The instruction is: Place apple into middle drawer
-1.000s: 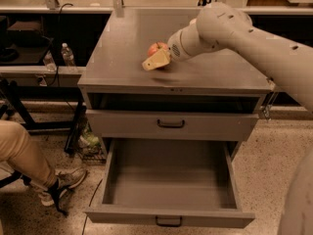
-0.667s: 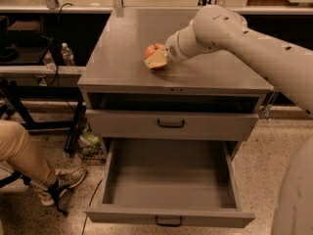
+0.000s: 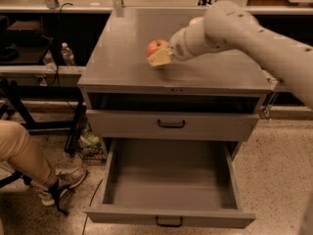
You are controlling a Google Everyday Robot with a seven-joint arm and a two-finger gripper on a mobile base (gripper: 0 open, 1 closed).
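Observation:
The apple, red with a paler patch, is on the grey cabinet top, left of centre. My gripper is right against the apple's front right side, with its pale tip covering the apple's lower edge. The arm reaches in from the upper right. The middle drawer is pulled fully out at the bottom. Its plain grey tray is bare and its black handle faces front. The drawer front above it is nearly shut.
A seated person's leg and shoe are at the lower left, near the cabinet. A water bottle stands on a dark shelf to the left. Benches and table legs run along the back. The floor is speckled.
My gripper has stayed at the apple with only small shifts. More of the apple shows above the gripper now. The drawers have not moved.

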